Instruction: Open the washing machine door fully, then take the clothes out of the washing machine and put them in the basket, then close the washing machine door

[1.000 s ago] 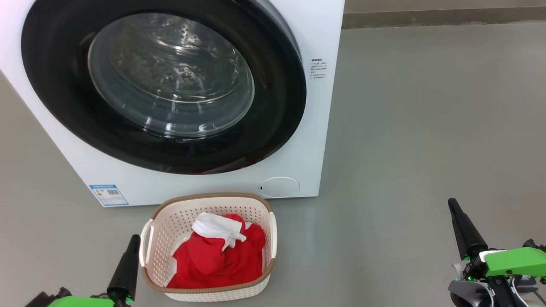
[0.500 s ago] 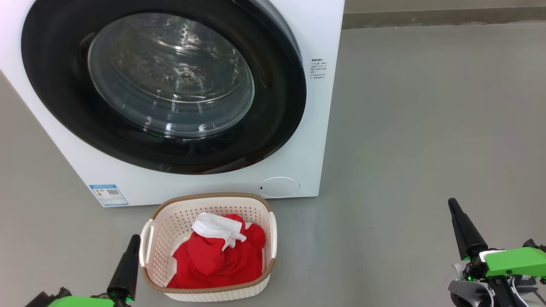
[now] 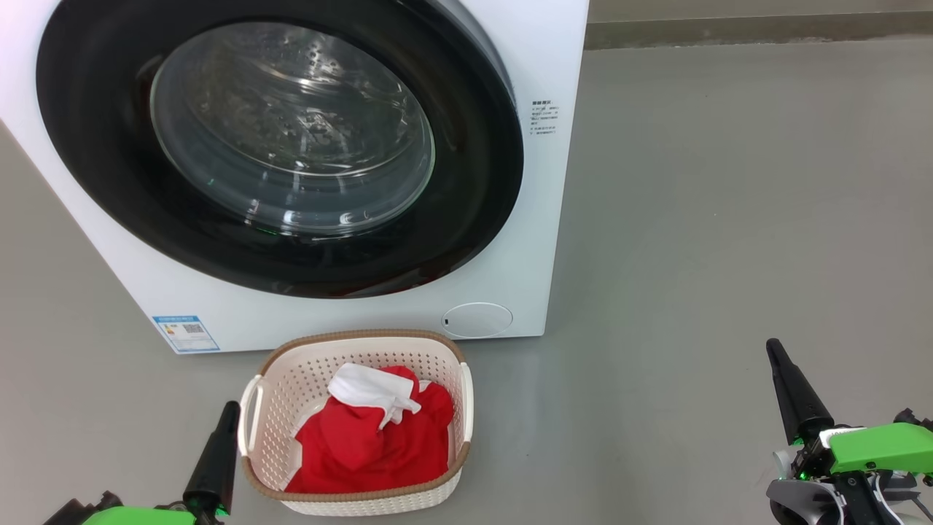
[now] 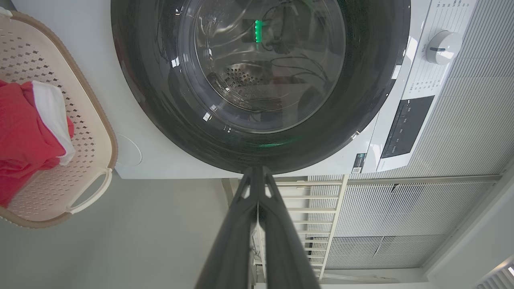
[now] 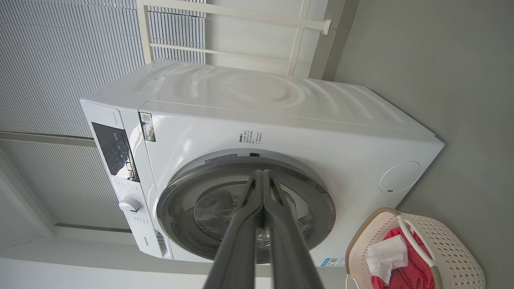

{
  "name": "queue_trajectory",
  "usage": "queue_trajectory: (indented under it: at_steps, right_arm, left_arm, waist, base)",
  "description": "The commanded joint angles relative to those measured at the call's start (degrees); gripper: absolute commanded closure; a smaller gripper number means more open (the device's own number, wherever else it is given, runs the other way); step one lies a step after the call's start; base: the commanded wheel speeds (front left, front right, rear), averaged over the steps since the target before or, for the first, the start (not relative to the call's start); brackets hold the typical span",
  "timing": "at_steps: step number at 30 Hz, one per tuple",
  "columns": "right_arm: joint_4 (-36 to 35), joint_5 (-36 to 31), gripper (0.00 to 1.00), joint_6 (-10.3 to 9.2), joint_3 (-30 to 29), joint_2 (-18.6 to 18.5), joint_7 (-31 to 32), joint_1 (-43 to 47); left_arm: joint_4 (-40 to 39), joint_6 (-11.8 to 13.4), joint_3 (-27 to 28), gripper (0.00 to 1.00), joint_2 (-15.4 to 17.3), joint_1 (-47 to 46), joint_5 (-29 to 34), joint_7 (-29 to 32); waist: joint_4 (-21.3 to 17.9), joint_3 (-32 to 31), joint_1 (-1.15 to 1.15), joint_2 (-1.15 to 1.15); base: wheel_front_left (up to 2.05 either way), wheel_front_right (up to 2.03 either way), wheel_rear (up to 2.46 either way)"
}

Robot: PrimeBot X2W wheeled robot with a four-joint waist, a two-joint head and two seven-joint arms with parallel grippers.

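The white washing machine fills the upper left of the head view. Its round black-rimmed door lies flat against the front, and the steel drum shows through the glass. The cream basket stands on the floor just in front of it, holding the red clothes with a white piece on top. My left gripper is shut, up at door height and pointing at the machine, with nothing in it. My right gripper is shut and empty, far right above the floor. Both wrist views show the door and the basket.
Grey floor stretches to the right of the machine, up to a wall base at the back. A control panel with a white dial sits on the machine's upper front. Ribbed wall panels and a cream frame stand behind the machine.
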Motion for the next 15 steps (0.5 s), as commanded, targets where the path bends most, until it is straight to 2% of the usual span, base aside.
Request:
queue_trajectory:
  at_steps: [1, 15]
  right_arm:
    - [-1.4, 0.0, 1.00, -0.03, 0.9, -0.7, 0.4, -2.5]
    - [-1.4, -0.1, 1.00, -0.03, 0.9, -0.6, 0.4, -2.5]
  left_arm:
    - [-1.1, -0.4, 2.1, 1.00, 0.5, -2.4, 0.5, 0.3]
    - [-1.1, -0.4, 2.1, 1.00, 0.4, -2.4, 0.6, 0.3]
  waist:
    - [0.0, 0.0, 0.00, 0.00]
    - [0.0, 0.0, 0.00, 0.00]
  base:
    - [0.00, 0.00, 0.00]
    - [0.00, 0.00, 0.00]
